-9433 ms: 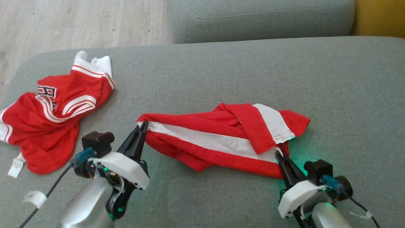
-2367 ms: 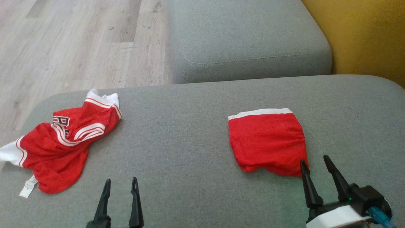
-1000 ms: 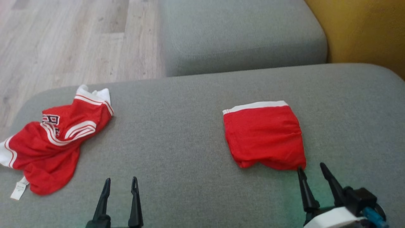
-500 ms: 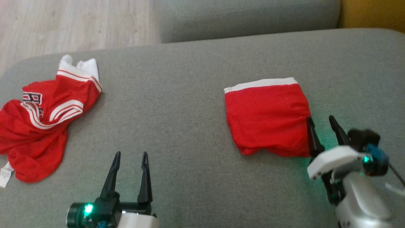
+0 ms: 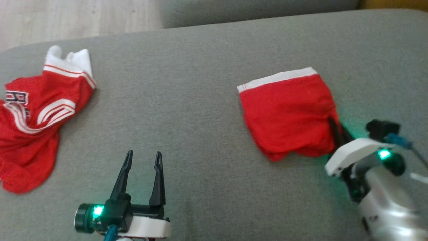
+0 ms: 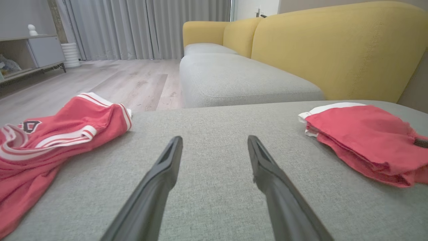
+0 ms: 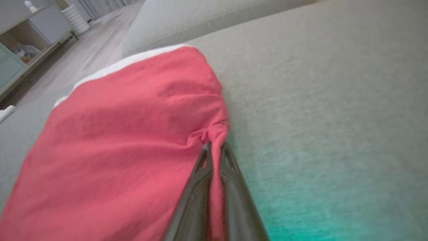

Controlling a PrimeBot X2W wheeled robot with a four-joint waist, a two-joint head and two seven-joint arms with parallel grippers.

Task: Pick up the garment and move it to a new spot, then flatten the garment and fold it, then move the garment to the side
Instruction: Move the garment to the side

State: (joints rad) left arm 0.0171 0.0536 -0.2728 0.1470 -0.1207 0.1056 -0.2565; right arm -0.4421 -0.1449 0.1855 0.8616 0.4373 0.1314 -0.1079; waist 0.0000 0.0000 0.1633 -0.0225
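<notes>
Garment (image 5: 287,110) is pinched at its edge by the right hand (image 7: 214,147), while the left hand (image 5: 143,154) hovers, fingers spread.

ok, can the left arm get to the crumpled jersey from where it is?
Probably yes. The left gripper is open and empty, and just bare sofa cushion lies between it and the crumpled jersey off to its left.
</notes>
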